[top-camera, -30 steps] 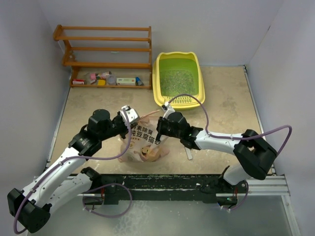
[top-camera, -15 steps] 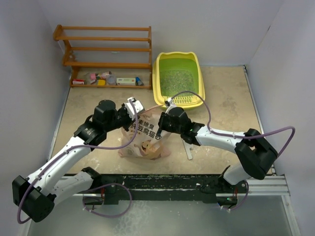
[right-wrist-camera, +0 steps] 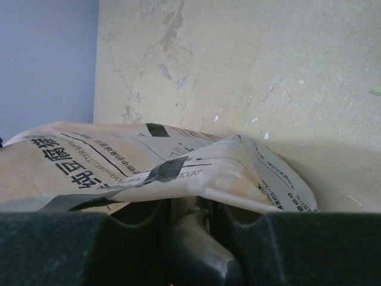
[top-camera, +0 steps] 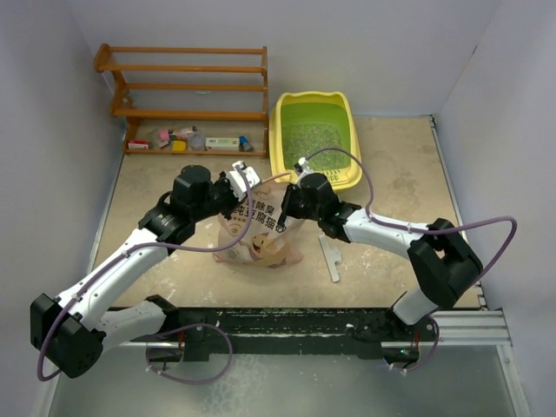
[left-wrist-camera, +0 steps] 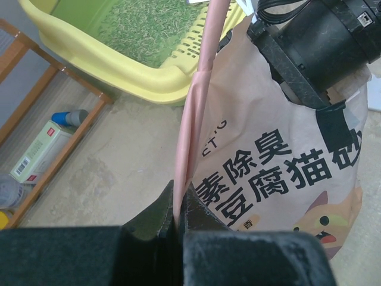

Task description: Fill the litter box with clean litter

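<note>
Beige table (top-camera: 400, 174): yellow litter box (top-camera: 274, 148), green inside.

The right tool (right-wrist-camera: 187, 214) fills the bottom edge, its dark fingers (right-wrist-camera: 134, 217) closed on a folded edge of a crinkled tan bag (right-wrist-camera: 149, 161). The bag bears black printed characters and black bands, and slopes down to the right onto the counter (right-wrist-camera: 250, 65). The counter is mottled beige with a few white specks (right-wrist-camera: 254, 120). A blue-grey wall (right-wrist-camera: 41, 59) stands at the upper left.
</note>
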Available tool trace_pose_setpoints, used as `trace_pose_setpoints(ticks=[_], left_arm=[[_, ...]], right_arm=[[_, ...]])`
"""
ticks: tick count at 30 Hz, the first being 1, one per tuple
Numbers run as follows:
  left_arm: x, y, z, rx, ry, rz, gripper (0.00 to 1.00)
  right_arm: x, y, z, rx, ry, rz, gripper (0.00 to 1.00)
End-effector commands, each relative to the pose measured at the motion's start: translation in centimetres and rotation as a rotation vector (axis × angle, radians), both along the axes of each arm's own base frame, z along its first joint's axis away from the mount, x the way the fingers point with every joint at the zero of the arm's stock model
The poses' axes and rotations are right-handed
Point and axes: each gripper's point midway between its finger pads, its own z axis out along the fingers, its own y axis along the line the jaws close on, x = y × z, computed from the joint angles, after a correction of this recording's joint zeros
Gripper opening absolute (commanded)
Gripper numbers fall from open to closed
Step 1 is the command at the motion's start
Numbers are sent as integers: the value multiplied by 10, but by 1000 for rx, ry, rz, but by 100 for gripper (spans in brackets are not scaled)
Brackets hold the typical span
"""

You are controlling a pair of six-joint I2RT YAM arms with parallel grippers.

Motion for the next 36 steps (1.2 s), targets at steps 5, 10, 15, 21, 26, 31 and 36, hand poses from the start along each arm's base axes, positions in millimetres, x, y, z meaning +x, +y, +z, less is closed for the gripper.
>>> trace_pose_setpoints(ticks=[5,10,15,21,26,31,36], left_arm=[[5,-4,107,-177,-318,-13,0],[-15,6,87,-203,-280,-7,0],[-28,13,75,-224,-271,-2,0],[-35,14,75,-247,-276,-17,0],[-44,14,76,-276,-286,-39,0],[-51,19,80,-292,-306,-33,0],[-58,21,84,-306,-315,-47,0]], right_arm=[[4,29,49,182,-53,83,0],[-6,31,53,227,-22,112,0],[-9,28,65,246,-20,102,0],[-1,18,78,228,-55,53,0],[12,2,84,259,-73,0,0],[24,-19,86,310,-67,-42,0],[33,-39,90,321,-75,-76,0]])
